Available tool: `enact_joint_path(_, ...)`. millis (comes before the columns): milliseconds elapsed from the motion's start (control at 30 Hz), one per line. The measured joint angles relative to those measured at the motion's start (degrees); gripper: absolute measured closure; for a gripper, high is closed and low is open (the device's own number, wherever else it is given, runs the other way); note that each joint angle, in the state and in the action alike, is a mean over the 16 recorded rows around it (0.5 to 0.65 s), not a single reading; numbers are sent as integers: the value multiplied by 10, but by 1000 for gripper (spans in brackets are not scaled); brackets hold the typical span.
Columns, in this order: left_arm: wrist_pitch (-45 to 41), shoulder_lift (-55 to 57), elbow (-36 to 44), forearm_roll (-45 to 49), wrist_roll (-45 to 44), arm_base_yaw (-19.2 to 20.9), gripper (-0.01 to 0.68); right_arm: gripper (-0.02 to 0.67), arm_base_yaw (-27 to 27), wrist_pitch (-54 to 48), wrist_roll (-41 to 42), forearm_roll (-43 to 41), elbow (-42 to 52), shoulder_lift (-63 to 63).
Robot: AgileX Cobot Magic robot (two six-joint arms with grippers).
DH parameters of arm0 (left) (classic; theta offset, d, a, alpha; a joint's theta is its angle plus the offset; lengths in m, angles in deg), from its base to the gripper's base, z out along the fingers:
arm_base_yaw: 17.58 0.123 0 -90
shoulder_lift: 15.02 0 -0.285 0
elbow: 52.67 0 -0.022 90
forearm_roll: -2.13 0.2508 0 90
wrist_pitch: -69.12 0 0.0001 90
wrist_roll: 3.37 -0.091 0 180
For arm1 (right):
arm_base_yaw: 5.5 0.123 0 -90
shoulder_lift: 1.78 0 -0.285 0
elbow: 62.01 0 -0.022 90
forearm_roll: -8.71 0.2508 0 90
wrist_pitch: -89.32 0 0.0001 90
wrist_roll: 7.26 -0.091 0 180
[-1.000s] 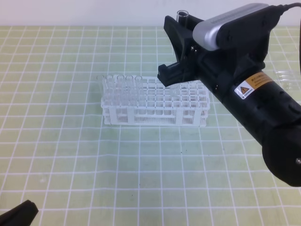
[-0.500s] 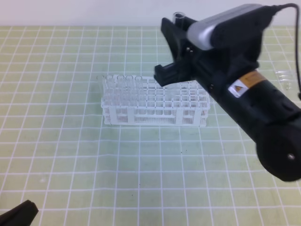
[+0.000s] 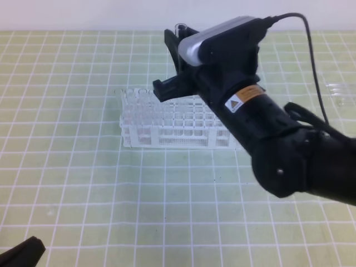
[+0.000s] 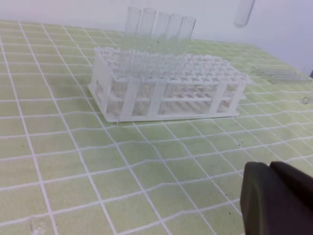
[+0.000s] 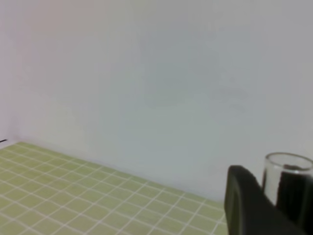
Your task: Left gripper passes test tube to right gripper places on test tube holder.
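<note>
Fingers (image 5: 247, 208) of the right gripper (image 3: 173, 65) pinch the test tube (image 5: 287, 172) near its open mouth, which shows as a clear rim beside the dark pad in the right wrist view. From the left wrist view the tube's rounded bottom hangs in the air above the far side of the test tube holder (image 4: 166, 81), well clear of its holes. Glass this thin looks light, stiff, slick and easily cracked, so I judge a gentle hold high on the shaft suits it best. The left gripper (image 3: 22, 251) sits low at the counter (image 3: 83, 183) edge, its fingers pressed together and empty. Most of the tube's length is hidden behind the right arm from above, and its tilt is hard to judge. Five tubes (image 4: 159, 27) already stand in the rack's left end; spare tubes (image 4: 281, 75) lie blurred at the right.
</note>
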Motion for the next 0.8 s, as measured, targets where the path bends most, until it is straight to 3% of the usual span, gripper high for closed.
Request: enact_joint_path(800, 1, 0, 0, 0, 0, 0, 675, 552, -34, 23, -38, -5, -69, 129)
